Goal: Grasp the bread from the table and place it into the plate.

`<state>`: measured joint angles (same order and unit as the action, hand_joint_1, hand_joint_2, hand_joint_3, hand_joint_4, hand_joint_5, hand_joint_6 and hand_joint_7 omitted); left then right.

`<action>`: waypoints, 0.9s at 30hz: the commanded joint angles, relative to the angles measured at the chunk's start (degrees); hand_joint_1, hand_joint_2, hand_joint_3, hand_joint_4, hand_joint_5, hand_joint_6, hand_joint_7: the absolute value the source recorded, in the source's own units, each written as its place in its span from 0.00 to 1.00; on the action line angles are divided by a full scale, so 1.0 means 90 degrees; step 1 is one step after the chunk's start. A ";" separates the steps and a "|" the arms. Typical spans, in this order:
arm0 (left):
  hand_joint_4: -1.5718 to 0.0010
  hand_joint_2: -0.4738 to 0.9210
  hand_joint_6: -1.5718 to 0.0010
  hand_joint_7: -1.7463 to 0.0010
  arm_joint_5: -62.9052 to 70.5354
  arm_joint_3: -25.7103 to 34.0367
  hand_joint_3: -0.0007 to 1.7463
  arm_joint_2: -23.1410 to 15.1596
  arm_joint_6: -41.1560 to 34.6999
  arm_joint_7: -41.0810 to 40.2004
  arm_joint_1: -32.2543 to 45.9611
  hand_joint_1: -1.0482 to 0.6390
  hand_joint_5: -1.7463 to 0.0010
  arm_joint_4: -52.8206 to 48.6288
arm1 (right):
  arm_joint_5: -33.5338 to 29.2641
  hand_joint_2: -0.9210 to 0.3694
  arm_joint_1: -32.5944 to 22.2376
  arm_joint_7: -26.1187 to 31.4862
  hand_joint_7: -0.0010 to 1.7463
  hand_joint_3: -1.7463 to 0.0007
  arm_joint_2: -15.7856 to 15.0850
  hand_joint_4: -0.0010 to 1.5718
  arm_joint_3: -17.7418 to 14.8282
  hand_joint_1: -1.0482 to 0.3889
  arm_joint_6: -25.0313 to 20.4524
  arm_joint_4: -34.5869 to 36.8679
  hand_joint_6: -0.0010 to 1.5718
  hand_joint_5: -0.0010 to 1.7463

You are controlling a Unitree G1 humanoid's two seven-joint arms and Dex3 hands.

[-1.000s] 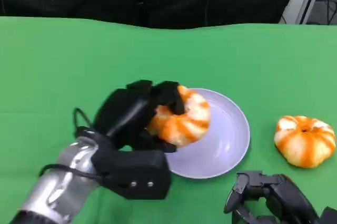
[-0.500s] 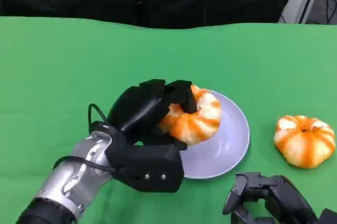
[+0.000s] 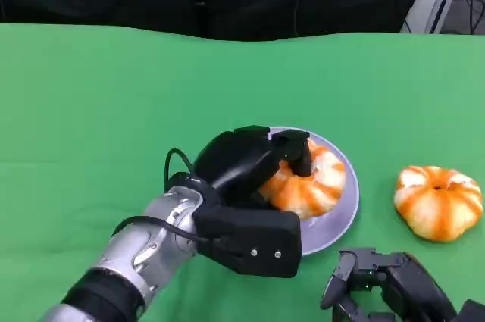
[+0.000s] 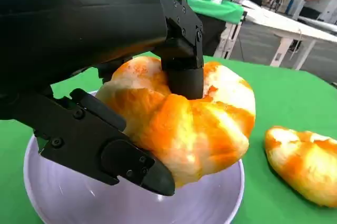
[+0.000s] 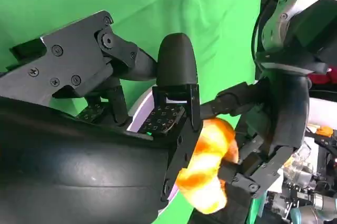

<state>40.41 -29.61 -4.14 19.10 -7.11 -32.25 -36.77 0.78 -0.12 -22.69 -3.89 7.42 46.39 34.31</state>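
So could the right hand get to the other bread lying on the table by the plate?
Probably yes: the right hand sits just in front of that bread, fingers empty, with bare green table between them.

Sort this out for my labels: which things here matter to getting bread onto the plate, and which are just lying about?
Part of the job:
left hand, holding a bread roll
plate beneath that roll

Lying about:
second bread roll on the green table
right hand, idle

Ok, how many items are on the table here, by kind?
Bread: 2, one held by the left hand over the plate, one on the green table
Plate: 1
Total: 3
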 commanded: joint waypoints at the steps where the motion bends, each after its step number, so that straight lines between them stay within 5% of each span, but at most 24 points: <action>1: 0.63 0.93 0.75 0.00 0.0077 -0.0085 0.01 -0.0011 -0.0101 -0.0025 -0.0195 0.52 0.00 -0.0158 | -0.0018 0.24 -0.0047 0.0040 0.67 0.44 -0.0084 0.53 -0.0014 0.65 -0.0005 -0.0094 0.55 0.82; 9: 0.64 0.92 0.75 0.00 -0.0020 -0.0078 0.00 -0.0027 -0.0173 0.0105 -0.0315 0.53 0.00 -0.0443 | 0.0024 0.23 -0.0065 0.0029 0.68 0.44 -0.0056 0.52 0.0001 0.64 -0.0026 -0.0141 0.54 0.82; 12: 0.67 0.91 0.70 0.11 0.0093 -0.0145 0.00 -0.0133 -0.0123 0.0038 -0.0377 0.50 0.02 -0.0511 | 0.0018 0.23 -0.0071 0.0034 0.68 0.44 -0.0055 0.52 0.0006 0.65 -0.0036 -0.0153 0.54 0.82; 14: 0.59 0.91 0.54 0.49 0.0171 -0.0193 0.00 -0.0200 -0.0090 -0.0051 -0.0405 0.46 0.25 -0.0529 | 0.0009 0.24 -0.0069 0.0034 0.68 0.44 -0.0060 0.52 0.0007 0.64 -0.0025 -0.0149 0.54 0.82; 15: 0.58 0.91 0.50 0.58 0.0199 -0.0212 0.00 -0.0239 -0.0110 -0.0028 -0.0426 0.46 0.30 -0.0528 | -0.0009 0.24 -0.0076 0.0048 0.68 0.43 -0.0068 0.52 0.0006 0.64 -0.0042 -0.0165 0.54 0.82; 16: 0.52 0.92 0.46 0.79 0.0230 -0.0233 0.00 -0.0270 -0.0153 0.0010 -0.0445 0.43 0.51 -0.0520 | -0.0016 0.24 -0.0083 0.0056 0.68 0.43 -0.0073 0.52 0.0004 0.63 -0.0058 -0.0178 0.54 0.82; 17: 0.47 0.93 0.44 0.89 0.0255 -0.0245 0.00 -0.0288 -0.0184 0.0039 -0.0457 0.41 0.66 -0.0513 | -0.0022 0.24 -0.0088 0.0062 0.68 0.43 -0.0075 0.53 0.0003 0.63 -0.0070 -0.0188 0.54 0.82; 19: 0.44 0.94 0.44 0.97 0.0308 -0.0267 0.00 -0.0334 -0.0257 0.0119 -0.0486 0.39 0.83 -0.0501 | -0.0024 0.24 -0.0094 0.0067 0.68 0.43 -0.0080 0.53 0.0001 0.63 -0.0073 -0.0193 0.54 0.82; 22: 0.55 0.96 0.57 1.00 0.0327 -0.0283 0.01 -0.0411 -0.0346 0.0237 -0.0525 0.32 0.97 -0.0507 | -0.0023 0.25 -0.0096 0.0070 0.67 0.44 -0.0083 0.52 -0.0001 0.63 -0.0057 -0.0188 0.54 0.82; 27: 0.70 1.00 0.70 1.00 0.0132 -0.0201 0.07 -0.0481 -0.0424 0.0710 -0.0555 0.25 1.00 -0.0457 | -0.0033 0.25 -0.0094 0.0098 0.65 0.44 -0.0074 0.53 0.0000 0.62 -0.0062 -0.0193 0.55 0.83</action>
<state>42.87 -32.03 -7.28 15.81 -3.14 -36.00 -41.47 0.76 -0.47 -22.26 -3.89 7.55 46.15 33.02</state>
